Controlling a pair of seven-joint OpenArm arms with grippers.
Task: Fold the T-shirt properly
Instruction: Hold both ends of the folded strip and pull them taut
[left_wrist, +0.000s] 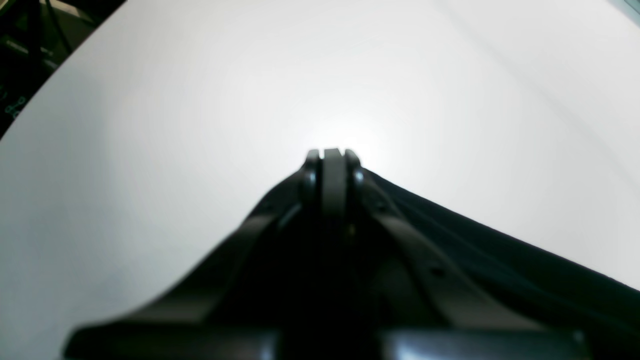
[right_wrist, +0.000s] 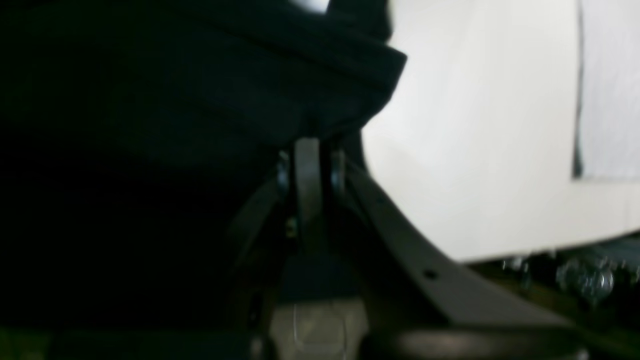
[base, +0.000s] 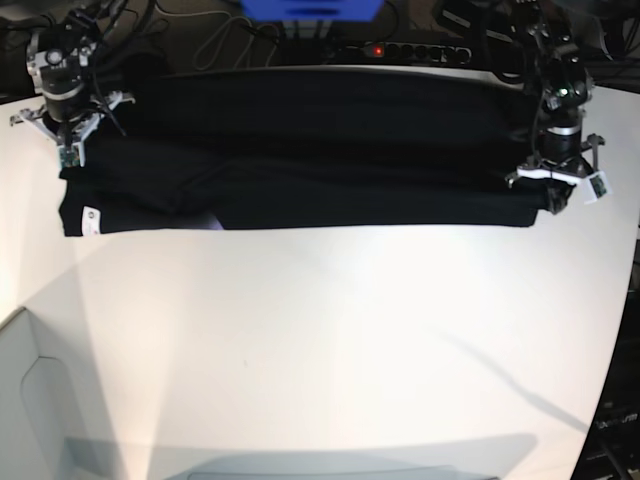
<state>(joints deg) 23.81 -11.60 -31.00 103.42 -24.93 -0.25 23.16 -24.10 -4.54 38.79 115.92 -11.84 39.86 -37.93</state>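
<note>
One T-shirt (base: 300, 150) lies folded in a long band across the far side of my white worktop (base: 320, 340). My left pincer (base: 556, 195) pinches its one end, my right pincer (base: 68, 155) the other.

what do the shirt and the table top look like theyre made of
The shirt looks like soft matte black knit cloth: it drapes and creases into folds. The table seems a smooth, hard white board, perhaps laminate, with a faint sheen where light glares; its exact material is unclear.
</note>
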